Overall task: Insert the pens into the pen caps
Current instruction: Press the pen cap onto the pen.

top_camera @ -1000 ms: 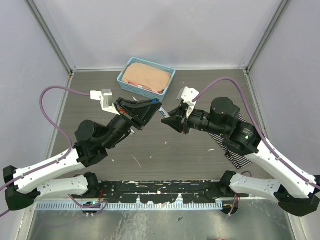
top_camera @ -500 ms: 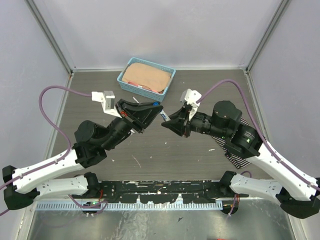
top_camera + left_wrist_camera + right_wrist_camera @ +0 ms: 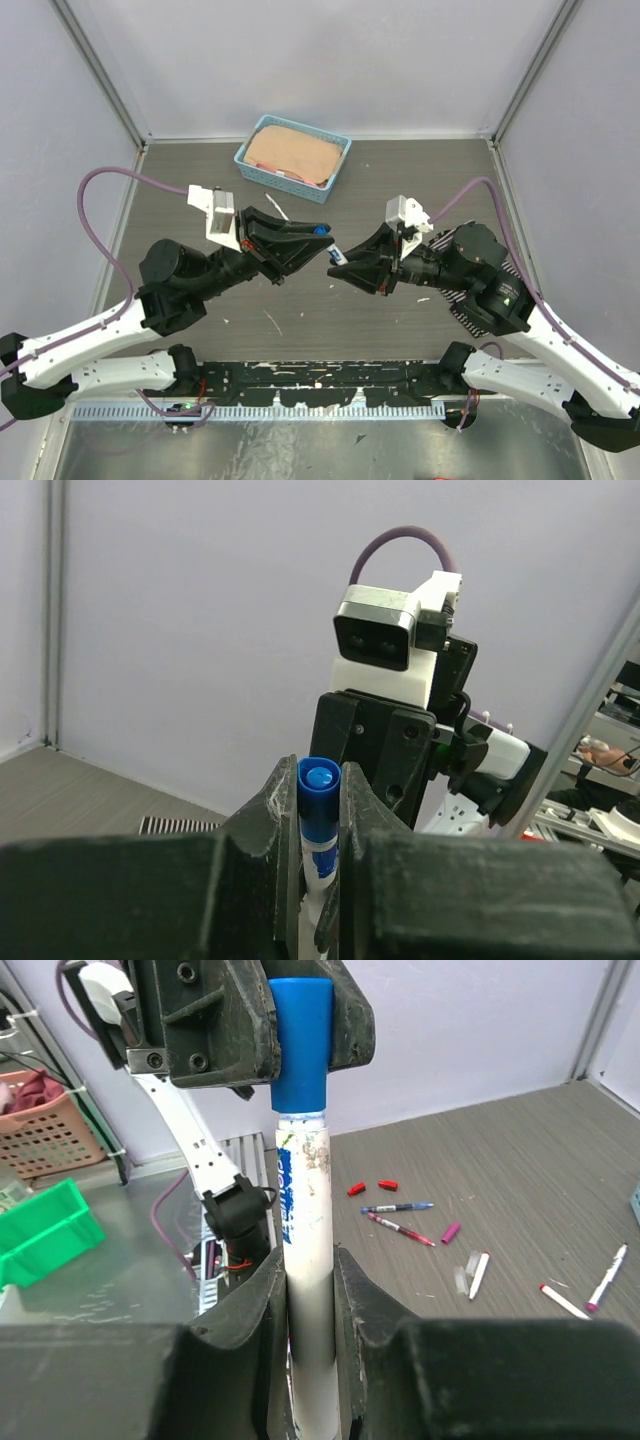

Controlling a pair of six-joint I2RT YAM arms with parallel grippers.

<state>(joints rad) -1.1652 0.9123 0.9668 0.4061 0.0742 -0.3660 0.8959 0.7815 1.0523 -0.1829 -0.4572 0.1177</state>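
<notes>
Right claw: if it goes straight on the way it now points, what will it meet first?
Probably the left claw, straight ahead, gripping the blue cap on the tip of the pen that the right claw holds.

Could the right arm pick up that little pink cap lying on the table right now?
Probably not yet. The right claw is shut on a white pen whose tip is in the blue cap that the left claw grips. The pink cap lies in the open, but that claw is full.
</notes>
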